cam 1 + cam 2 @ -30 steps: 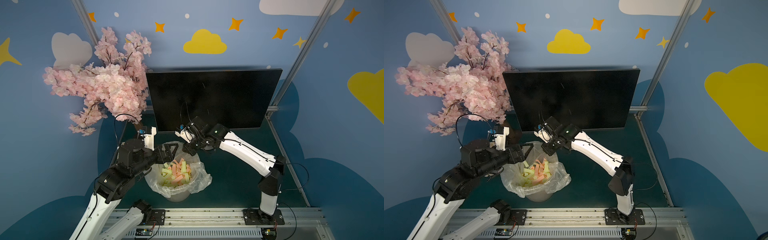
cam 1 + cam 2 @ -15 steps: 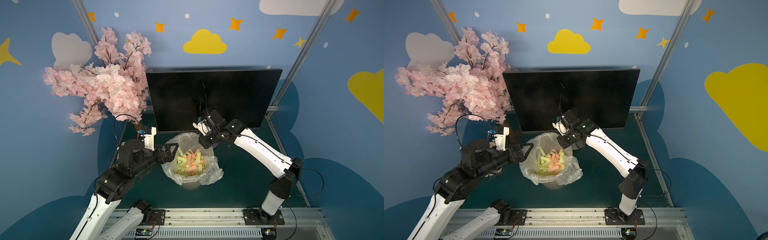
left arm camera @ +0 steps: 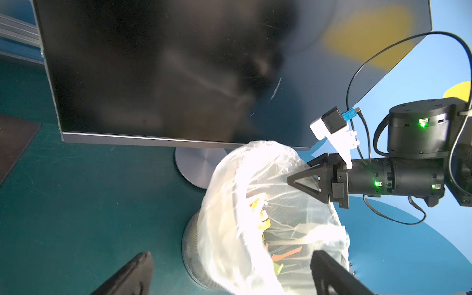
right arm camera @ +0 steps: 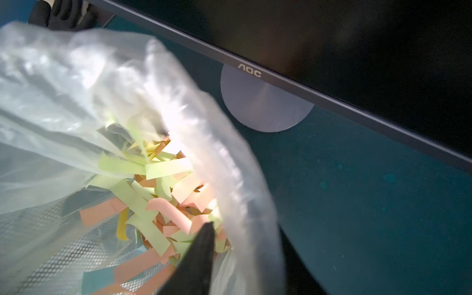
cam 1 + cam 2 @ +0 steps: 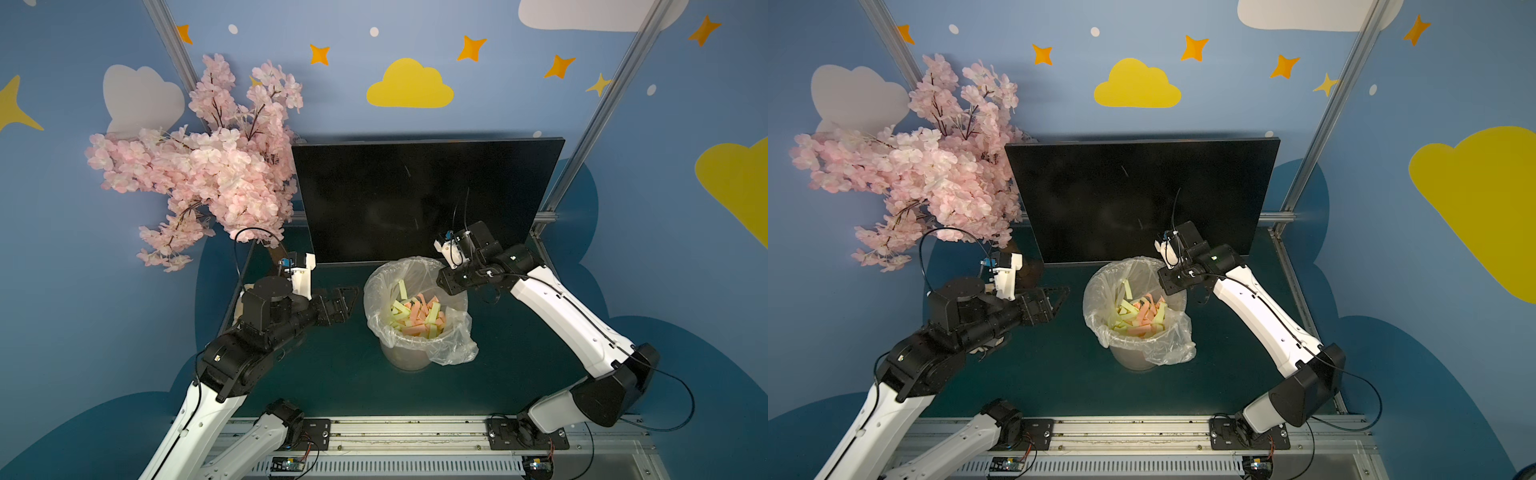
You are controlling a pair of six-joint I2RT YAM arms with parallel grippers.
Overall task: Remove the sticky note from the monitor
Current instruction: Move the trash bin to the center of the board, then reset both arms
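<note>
Monitor shows "AOC" on its bottom edge.

white arm links; black joints; thin black cables

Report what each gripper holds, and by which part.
Nothing is held. Left gripper open, empty; right gripper open astride the rim of the bin bag, not pinching it.

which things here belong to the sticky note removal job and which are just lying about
Job: monitor, right gripper at the lined bin, paper strips inside.
Lying about: pink blossom tree; left gripper open, idle beside the bin.
</note>
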